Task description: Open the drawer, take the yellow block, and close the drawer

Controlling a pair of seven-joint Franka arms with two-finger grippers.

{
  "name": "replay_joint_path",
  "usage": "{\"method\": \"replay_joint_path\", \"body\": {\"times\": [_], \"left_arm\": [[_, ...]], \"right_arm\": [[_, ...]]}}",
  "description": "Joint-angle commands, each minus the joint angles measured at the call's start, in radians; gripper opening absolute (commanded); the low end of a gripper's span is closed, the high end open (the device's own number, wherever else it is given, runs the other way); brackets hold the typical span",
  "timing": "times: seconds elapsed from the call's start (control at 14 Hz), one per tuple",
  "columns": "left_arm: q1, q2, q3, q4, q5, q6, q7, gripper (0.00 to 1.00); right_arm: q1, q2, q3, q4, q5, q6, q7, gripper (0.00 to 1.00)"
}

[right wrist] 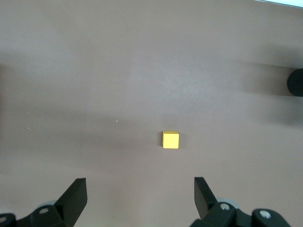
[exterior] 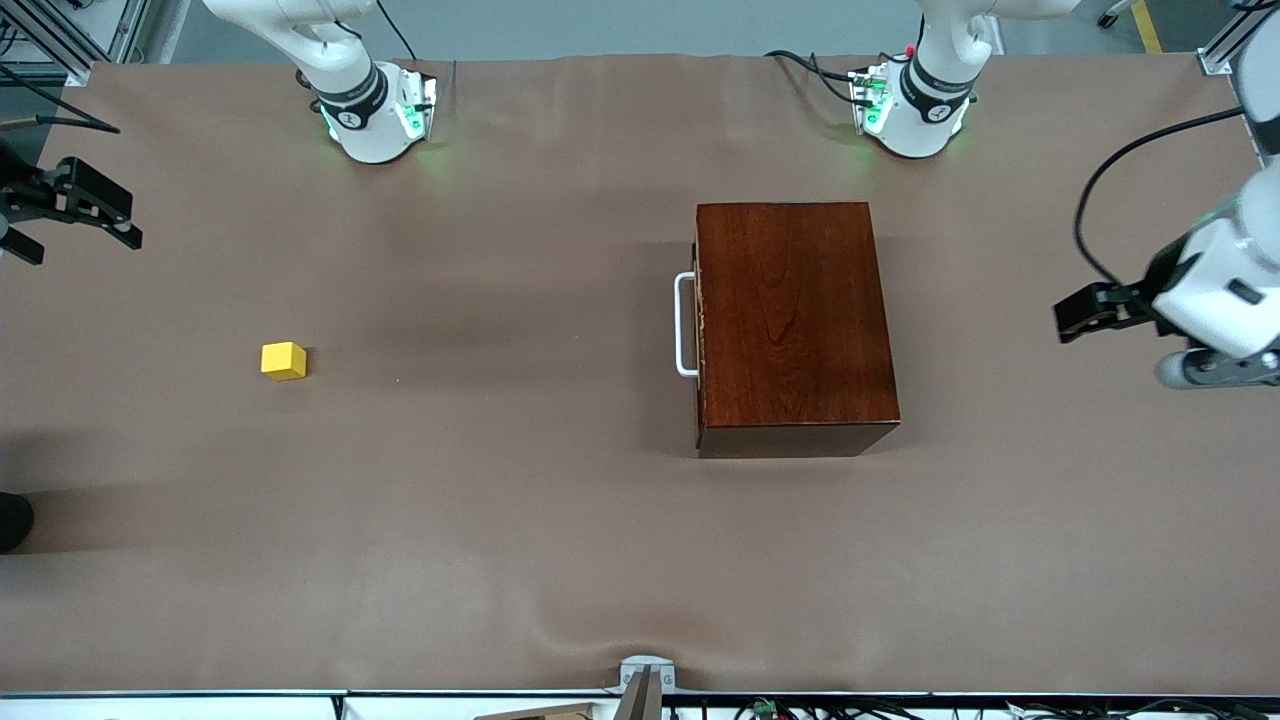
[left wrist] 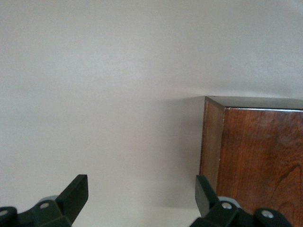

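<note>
The dark reddish-brown wooden box (exterior: 795,320) stands toward the left arm's end of the table. Its drawer is pushed in, and only the white handle (exterior: 684,325) shows, on the face toward the right arm's end. The yellow block (exterior: 284,361) lies on the bare cloth toward the right arm's end, well apart from the box. My right gripper (exterior: 89,248) hangs open above the table's edge there, and its wrist view shows the block (right wrist: 170,140) ahead of the empty open gripper (right wrist: 140,188). My left gripper (exterior: 1080,315) is open and empty beside the box (left wrist: 255,156), by its side away from the handle.
A brown cloth (exterior: 500,500) covers the table, with a slight ripple near the front camera's edge. A dark round object (exterior: 12,520) sits at the table edge at the right arm's end. A metal bracket (exterior: 645,680) sticks up at the edge nearest the front camera.
</note>
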Motion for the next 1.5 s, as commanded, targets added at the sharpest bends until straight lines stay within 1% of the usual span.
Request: {"method": "replay_joint_path", "body": {"times": [0.0,0.21,0.43,0.5,0.64,0.71,0.93,1.0,1.29,1.43], "left_arm": [[0.001,-0.037,-0.011,-0.026,-0.009,-0.009,0.015,1.0],[0.001,-0.057,-0.007,-0.028,-0.011,-0.02,0.018,1.0],[0.03,-0.075,-0.014,-0.037,-0.017,-0.029,0.038,1.0],[0.053,-0.096,-0.028,-0.07,-0.017,-0.028,0.044,1.0],[0.16,-0.154,-0.109,-0.161,-0.051,0.0,0.05,1.0],[0.181,-0.19,-0.132,-0.21,-0.048,0.027,0.053,1.0],[0.184,-0.302,-0.152,-0.368,-0.046,0.099,0.053,1.0],[0.182,-0.335,-0.154,-0.403,-0.046,0.107,0.053,1.0],[0.176,-0.35,-0.155,-0.399,-0.049,0.08,0.052,1.0],[0.176,-0.348,-0.155,-0.381,-0.052,0.069,0.055,1.0]], "right_arm": [[0.002,-0.014,0.0,0.0,-0.012,-0.005,0.009,1.0],[0.005,-0.014,0.0,0.0,-0.011,-0.036,0.089,1.0],[0.005,-0.014,0.0,0.0,-0.011,-0.04,0.092,1.0],[0.005,-0.014,0.0,0.0,-0.009,-0.04,0.092,1.0],[0.004,-0.014,0.0,0.0,-0.011,-0.04,0.092,1.0],[0.004,-0.014,0.0,0.0,-0.011,-0.04,0.092,1.0],[0.001,-0.014,-0.001,0.0,-0.011,-0.04,0.092,1.0],[0.001,-0.014,-0.001,0.0,-0.011,-0.04,0.092,1.0],[-0.001,-0.014,-0.001,0.001,-0.011,-0.039,0.095,1.0],[-0.001,-0.014,-0.001,0.006,-0.011,-0.04,0.095,1.0]]}}
